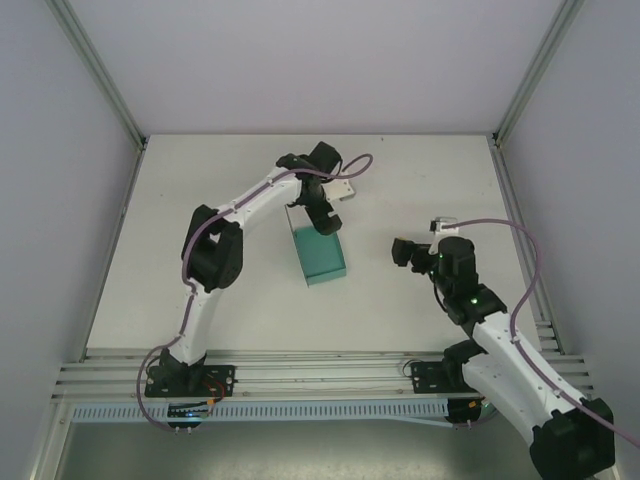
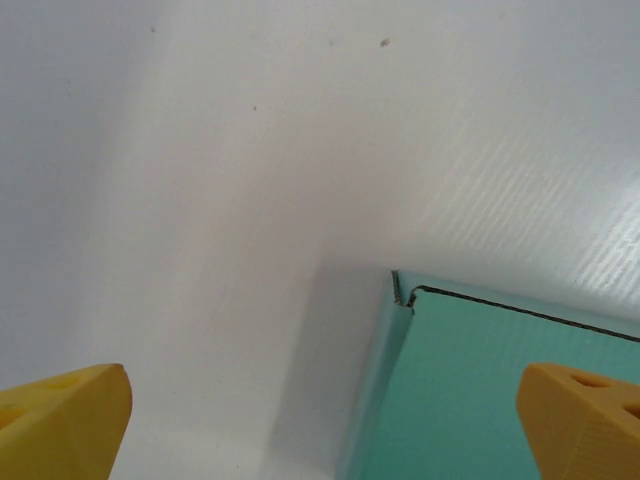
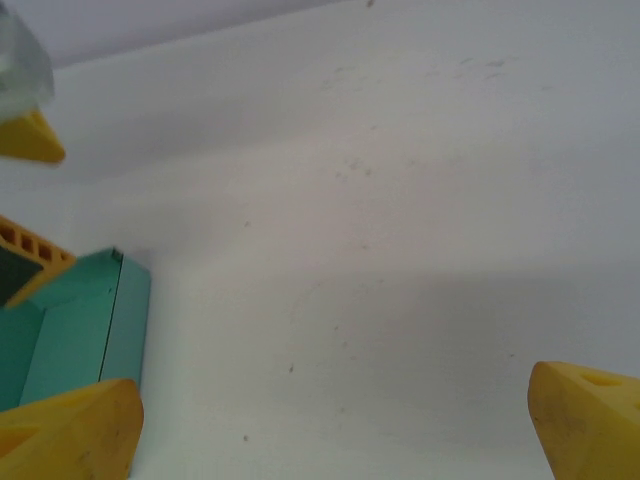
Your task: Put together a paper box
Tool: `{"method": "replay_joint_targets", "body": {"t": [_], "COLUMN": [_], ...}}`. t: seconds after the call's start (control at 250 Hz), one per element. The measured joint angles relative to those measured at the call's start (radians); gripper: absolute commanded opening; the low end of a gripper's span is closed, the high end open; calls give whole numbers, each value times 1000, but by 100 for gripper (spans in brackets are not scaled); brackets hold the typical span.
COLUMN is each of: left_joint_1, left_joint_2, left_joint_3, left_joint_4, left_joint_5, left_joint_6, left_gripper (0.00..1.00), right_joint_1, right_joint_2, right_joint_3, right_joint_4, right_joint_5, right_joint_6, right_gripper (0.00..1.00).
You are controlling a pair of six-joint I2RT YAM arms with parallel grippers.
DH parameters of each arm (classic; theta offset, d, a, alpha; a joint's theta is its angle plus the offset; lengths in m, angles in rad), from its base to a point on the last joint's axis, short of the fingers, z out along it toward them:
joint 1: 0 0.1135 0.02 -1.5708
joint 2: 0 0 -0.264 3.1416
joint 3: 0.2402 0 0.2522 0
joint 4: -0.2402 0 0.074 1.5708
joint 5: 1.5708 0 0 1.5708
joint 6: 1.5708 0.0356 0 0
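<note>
**Item:** paper box (image 1: 322, 256), teal card, already folded into a shallow rectangle. It lay about mid-table on the white table (image 1: 200, 200), between the two arms.

**Hazards, as judged from where I stood**
- The card looked thin and light. A finger pressing down on the far wall could have dented it or sent the box sliding toward the near edge.
- The far corner showed a dark gap along the seam in the left wrist view. A flap there may not have been fully tucked and could have sprung open.
- Nothing braced the box. A push from one side alone would likely have spun it rather than closed it.

**Left gripper** (image 1: 320, 215): It hung over the far end of the box. Its fingers (image 2: 60, 425) were spread wide and gripped nothing. One yellow tip sat over the box's top face, and I could not tell whether it touched the card.

**Right gripper** (image 1: 403, 252): It stood to the right of the box, apart from it. Its fingers (image 3: 590, 425) were spread fully, empty and touching nothing. In its wrist view the box lay just beyond the left tip.
</note>
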Motion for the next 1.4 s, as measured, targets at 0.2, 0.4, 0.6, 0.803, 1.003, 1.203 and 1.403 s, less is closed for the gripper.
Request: {"method": "replay_joint_targets", "body": {"t": [0.2,0.4,0.6,0.803,1.003,1.203,1.403], "left_joint_1": [71,311,380,399,432,432,432], "left_joint_2": [-211,-355,-444,-586,-652,-655,-697], "left_joint_3": [-145,-304,-595,-813,-910,-923,-922], "left_joint_4": [163,278,321,351,404,405,389], "left_joint_5": [-11,-11,0,12,16,11,-19], "left_joint_6": [-259,-530,-679,-750,-786,-790,-801], "left_gripper": [98,99,99,98,98,99,99], "right_joint_1": [3,65,143,162,174,203,224], "right_joint_2": [319,729,1149,1440,1606,1636,1584], "right_joint_3": [207,629,1180,1505,1700,1718,1524], "right_joint_4": [3,-132,-478,-805,-963,-974,-744], "right_joint_5": [-199,-386,-482,-483,-486,-489,-465], "right_joint_6": [-95,-346,-721,-1033,-1153,-1144,-916], "right_gripper": [99,90,83,81,67,35,9]}}
